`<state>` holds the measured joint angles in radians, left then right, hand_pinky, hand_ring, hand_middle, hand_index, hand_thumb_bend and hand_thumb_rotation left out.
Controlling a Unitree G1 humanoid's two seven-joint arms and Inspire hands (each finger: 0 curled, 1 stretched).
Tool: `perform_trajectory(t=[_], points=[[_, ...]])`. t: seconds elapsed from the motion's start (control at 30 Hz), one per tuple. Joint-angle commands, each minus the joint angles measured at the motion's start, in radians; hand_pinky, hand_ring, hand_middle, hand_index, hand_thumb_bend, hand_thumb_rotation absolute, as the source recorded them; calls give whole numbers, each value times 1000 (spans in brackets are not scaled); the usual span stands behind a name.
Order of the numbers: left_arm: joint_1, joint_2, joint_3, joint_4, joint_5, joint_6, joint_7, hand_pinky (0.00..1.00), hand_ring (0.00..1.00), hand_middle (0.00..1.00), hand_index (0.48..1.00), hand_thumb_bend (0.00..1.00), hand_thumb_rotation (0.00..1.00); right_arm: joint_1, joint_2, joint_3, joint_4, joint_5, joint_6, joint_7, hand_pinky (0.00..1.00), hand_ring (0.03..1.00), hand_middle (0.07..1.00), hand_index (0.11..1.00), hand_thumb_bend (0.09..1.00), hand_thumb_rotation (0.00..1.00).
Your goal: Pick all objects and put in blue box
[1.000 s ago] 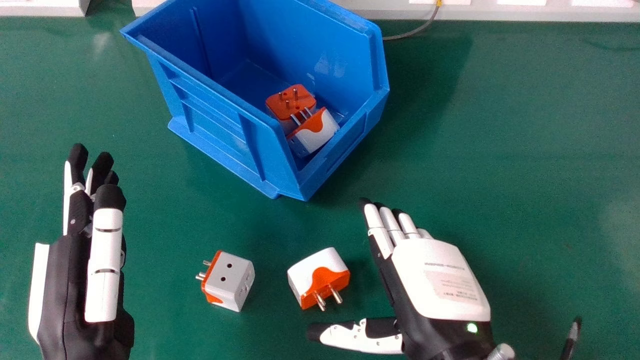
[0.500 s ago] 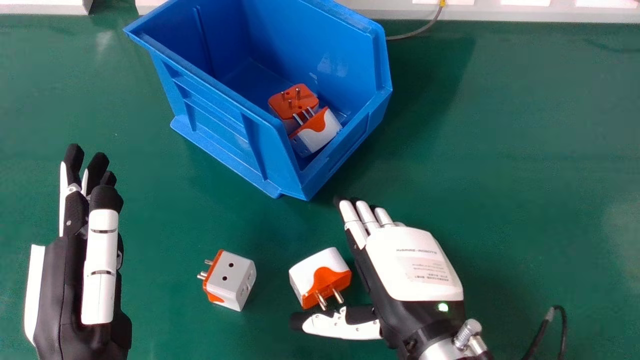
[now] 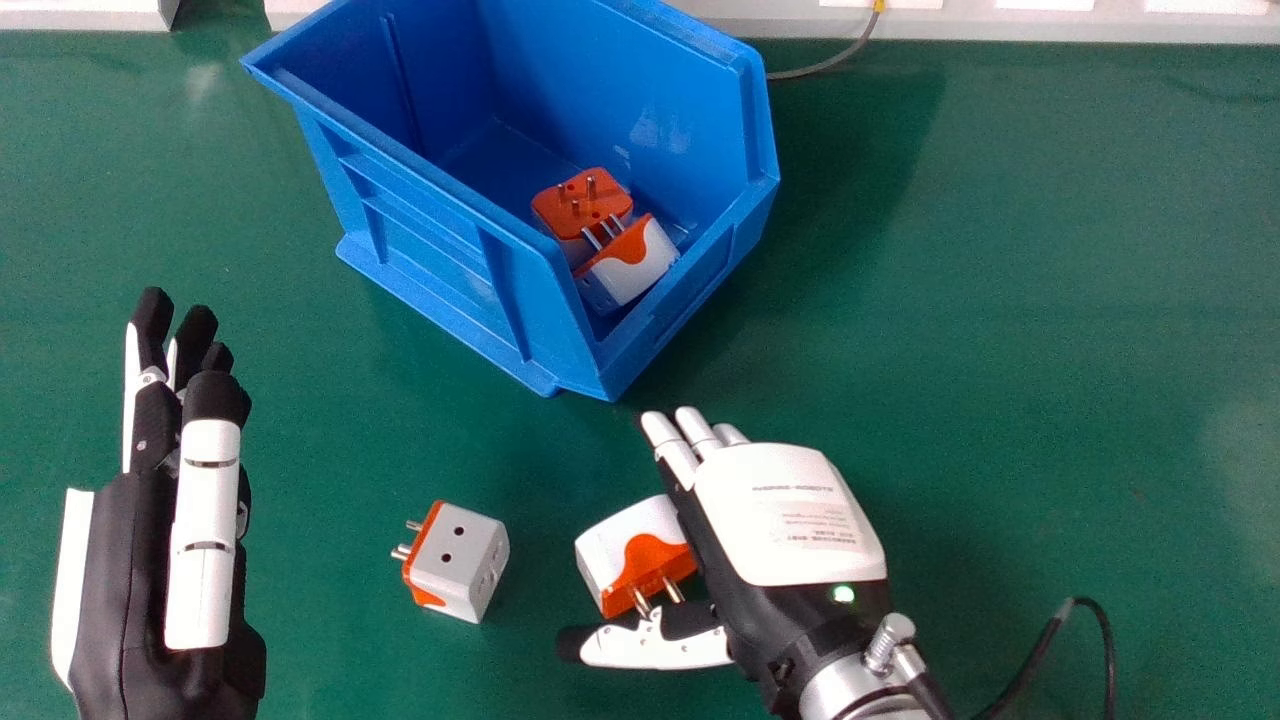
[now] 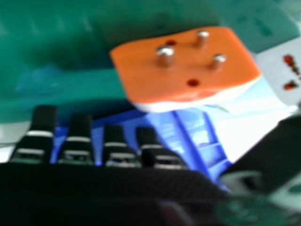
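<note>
R hand (image 3: 790, 520), head view: spread wide, fingers straight; small print borne on wht back. Orange/wht adapter (image 3: 630, 545), partly covered by it, seen on green table (image 3: 1000, 300). L hand (image 3: 150, 560) likewise open. R hand view: adapter's orange face shown w/ metal pins (image 4: 165, 55).

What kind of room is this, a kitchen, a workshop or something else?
Probably a lab or workshop bench, though the room itself is barely visible. The green work surface, the blue open-fronted bin and the cable along the far edge suggest it.
</note>
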<state>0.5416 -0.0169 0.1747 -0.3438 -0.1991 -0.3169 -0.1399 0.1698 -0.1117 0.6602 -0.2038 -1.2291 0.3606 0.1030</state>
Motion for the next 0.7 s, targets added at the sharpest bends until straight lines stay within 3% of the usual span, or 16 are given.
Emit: perform_trajectory(t=[0.0,0.17,0.3,0.47,0.67], points=[[4,7,2,-29,-8,-3,1,1000,1000,998,1000,556,1000,-9,32,25,-10,-12,8,6,778,873,915,878,699,607],[0,10,1,-33,-7,6,4,1000,1000,998,1000,569,1000,-29,25,29,2,-17,10,23,771,862,901,837,700,575],[-1,18,2,-39,-16,15,-5,1000,1000,1000,1000,586,1000,-46,22,29,10,-14,17,42,765,856,894,807,689,573],[-10,23,8,-37,-8,10,-5,1000,1000,1000,1000,594,1000,-63,23,34,20,-17,30,52,761,851,889,786,683,562],[-13,31,11,-50,-12,24,1,1000,1000,1000,1000,618,1000,-80,23,32,27,-14,32,65,748,843,884,780,670,552]])
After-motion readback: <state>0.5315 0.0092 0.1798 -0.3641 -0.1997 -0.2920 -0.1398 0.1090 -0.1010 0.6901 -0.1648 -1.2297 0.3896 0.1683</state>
